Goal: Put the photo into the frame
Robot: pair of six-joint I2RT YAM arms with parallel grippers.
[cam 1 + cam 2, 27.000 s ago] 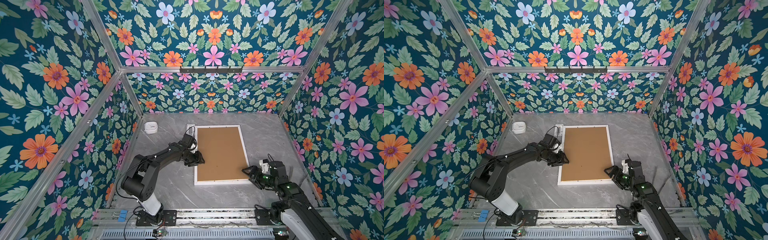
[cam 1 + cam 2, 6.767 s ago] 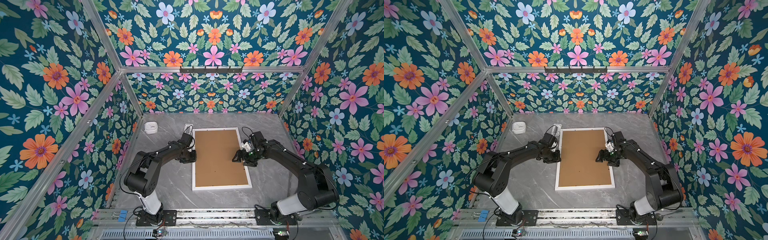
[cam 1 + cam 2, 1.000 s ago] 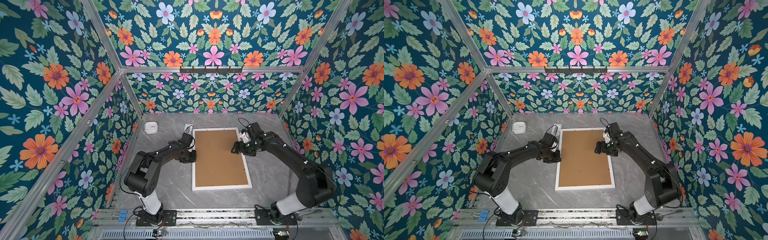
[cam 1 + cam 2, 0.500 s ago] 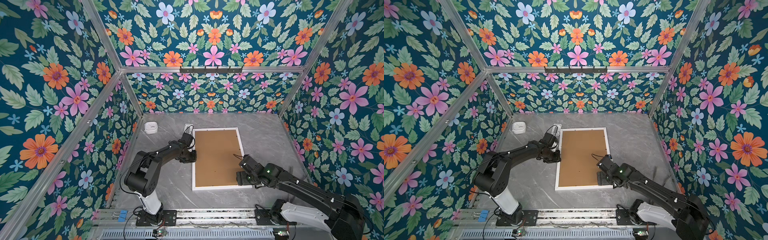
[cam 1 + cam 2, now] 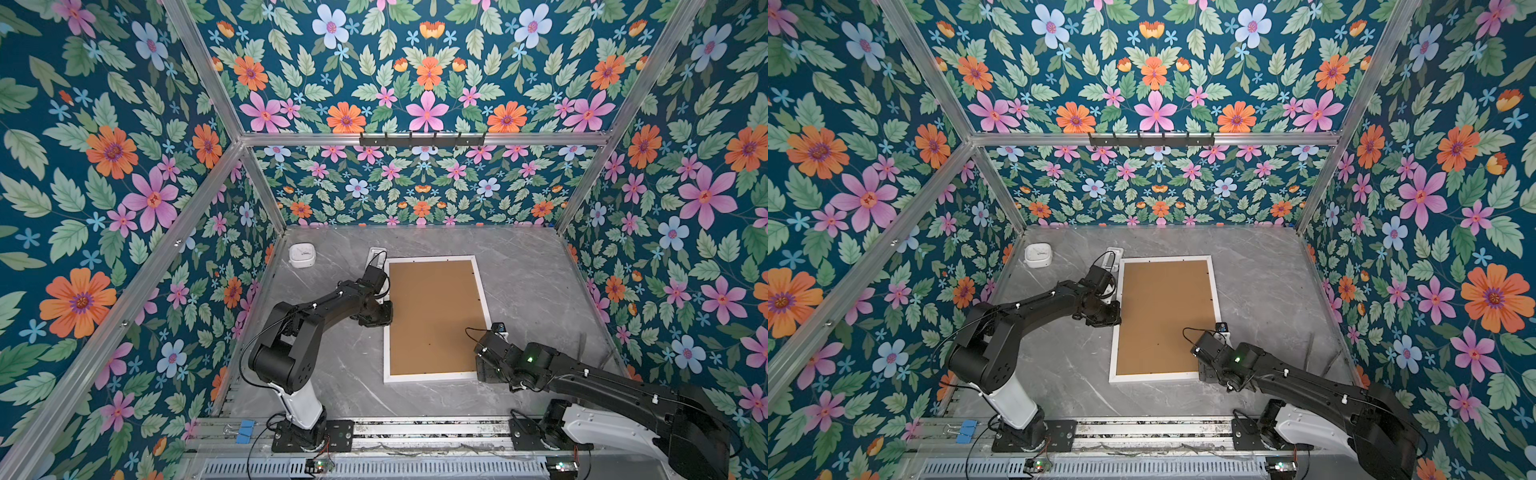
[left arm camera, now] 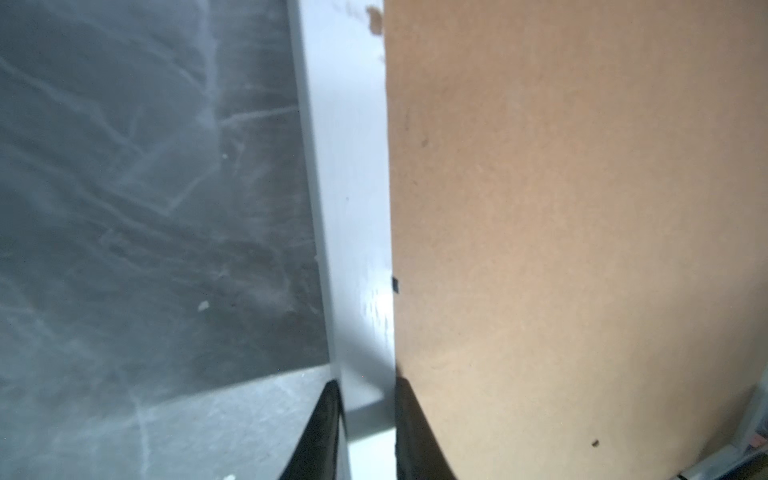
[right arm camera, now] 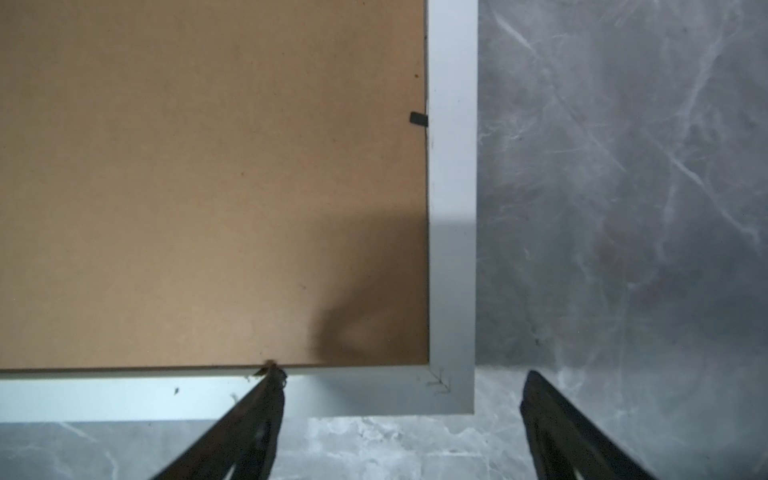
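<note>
The right gripper (image 7: 400, 372) had just swung away from the far stretch of the right rail of the frame (image 5: 430, 377) and come down to its near right corner. Its jaws stood wide and held nothing. One fingertip sat at the seam where the brown backing board (image 5: 434, 316) met the near rail, and the other hung out over bare tabletop. The left gripper (image 6: 365, 386) had not stirred: it was narrow, pinched across the frame's left rail, steadying it.

The frame lay flat and back upward in the middle of the tabletop (image 5: 532, 282), with the board seated inside its white rim. The photo I could not see anywhere. I took it to be under the board already, which would leave only the board's edges and the small black tab (image 7: 418, 118) on the right rail to be pressed home, corner by corner.

The tabletop was grey with pale veining, otherwise carrying only a small white device (image 5: 302, 254) near its far left corner and a long white object by the frame's far left corner. Blue floral walls (image 5: 424, 195) closed in three sides, with aluminium posts at the joins and a dark hook rail (image 5: 422, 139) across the back.
</note>
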